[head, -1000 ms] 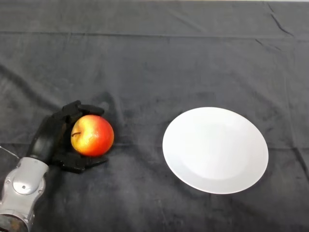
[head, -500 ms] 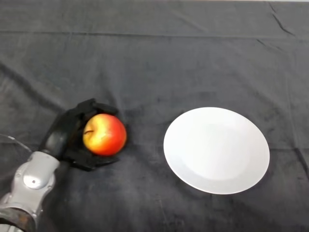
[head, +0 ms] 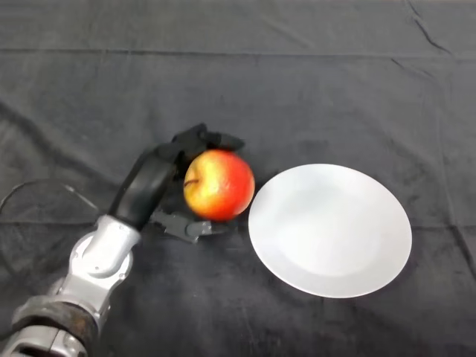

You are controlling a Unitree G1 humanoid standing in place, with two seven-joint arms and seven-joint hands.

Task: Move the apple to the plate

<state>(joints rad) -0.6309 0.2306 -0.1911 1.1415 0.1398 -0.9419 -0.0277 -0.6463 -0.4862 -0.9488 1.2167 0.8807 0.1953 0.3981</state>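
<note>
A red and yellow apple (head: pixel 219 184) is held in my black left hand (head: pixel 160 182), whose fingers curl over its far side and thumb under its near side. The apple sits just left of the white plate (head: pixel 329 229), close to the plate's left rim and apparently lifted off the dark cloth. The silver-grey arm (head: pixel 97 260) reaches in from the lower left. The plate lies empty at the centre right of the table.
The dark cloth (head: pixel 238 82) covers the whole table, with creases at the back and right.
My left hand has carried the apple to the right and a little away from me, from the left side of the table to the plate's left rim. The plate has not moved.
</note>
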